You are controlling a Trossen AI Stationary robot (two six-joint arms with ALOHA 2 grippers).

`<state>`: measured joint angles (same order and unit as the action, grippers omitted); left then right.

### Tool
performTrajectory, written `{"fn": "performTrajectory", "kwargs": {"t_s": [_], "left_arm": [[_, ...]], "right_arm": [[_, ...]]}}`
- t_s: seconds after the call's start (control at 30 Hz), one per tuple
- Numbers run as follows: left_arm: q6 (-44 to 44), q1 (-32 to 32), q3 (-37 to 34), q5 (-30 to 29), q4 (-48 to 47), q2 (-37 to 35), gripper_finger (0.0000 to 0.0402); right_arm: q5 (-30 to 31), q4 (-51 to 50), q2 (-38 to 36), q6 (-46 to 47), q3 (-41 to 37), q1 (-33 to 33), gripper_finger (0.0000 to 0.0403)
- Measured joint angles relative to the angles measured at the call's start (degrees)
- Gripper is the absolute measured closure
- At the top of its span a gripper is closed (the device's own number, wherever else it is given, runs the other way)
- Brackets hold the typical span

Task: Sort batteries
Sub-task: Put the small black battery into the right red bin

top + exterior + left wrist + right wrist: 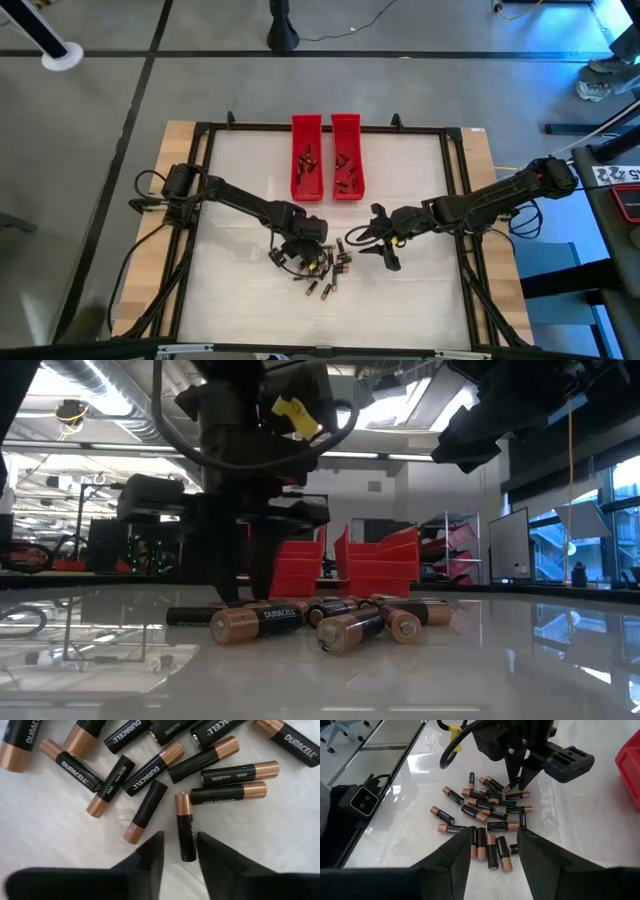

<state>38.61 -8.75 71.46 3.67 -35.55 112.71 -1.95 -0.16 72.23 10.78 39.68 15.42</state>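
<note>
You are at the pick step. The left pincer [179,851] sits low over the batteries [322,272] heaped mid-bench, fingers apart astride one battery [185,826]. Next: close squarely on it. The right pincer [385,252] waits beside the heap, fingers apart.

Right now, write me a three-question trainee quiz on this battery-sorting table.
1. True or false: both red trays already hold some batteries.
2. Which gripper is down at the loose battery pile? A) left gripper B) right gripper
3. Fill in: the left gripper's fingers are spread on either side of one ____.

Key: 1 true. 2 A; the right gripper hangs open beside the pile. 3 battery, lying flat and not yet gripped.
</note>
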Motion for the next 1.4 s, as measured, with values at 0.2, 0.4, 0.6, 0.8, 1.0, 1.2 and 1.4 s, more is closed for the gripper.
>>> {"fn": "performTrajectory", "kwargs": {"t_s": [0.2, 0.4, 0.6, 0.8, 1.0, 1.2, 1.4], "left_arm": [[-3.5, 0.0, 0.0, -0.2, -1.5, -0.2, 0.0385], [-7.1, 0.0, -0.4, -1.0, -3.4, -2.4, 0.0386], [-10.0, 0.0, -0.4, -4.2, -5.9, -9.5, 0.0389], [-9.6, 2.6, -0.3, -16.5, 1.1, -16.0, 0.0389], [-4.9, 10.8, -0.3, -19.5, 18.4, -16.1, 0.0389], [-6.4, 20.2, -0.3, -17.8, 32.1, -13.5, 0.0389], [-20.1, 27.1, -0.3, -8.0, 39.2, -9.9, 0.0389]], "right_arm": [[0.0, 0.0, 0.0, -0.6, 0.0, 0.0, 0.024], [0.0, 0.0, 0.0, -0.6, 0.0, 0.0, 0.024], [0.0, -0.1, 0.0, -0.6, 0.0, 0.0, 0.024], [0.0, -0.1, 0.0, -0.8, 0.0, 0.0, 0.024], [0.0, 0.1, 0.0, -0.7, 0.0, -0.1, 0.024], [0.0, 0.1, 0.0, -0.7, 0.0, -0.1, 0.024], [0.0, 0.0, 0.0, -0.7, 0.0, -0.1, 0.024]]}}
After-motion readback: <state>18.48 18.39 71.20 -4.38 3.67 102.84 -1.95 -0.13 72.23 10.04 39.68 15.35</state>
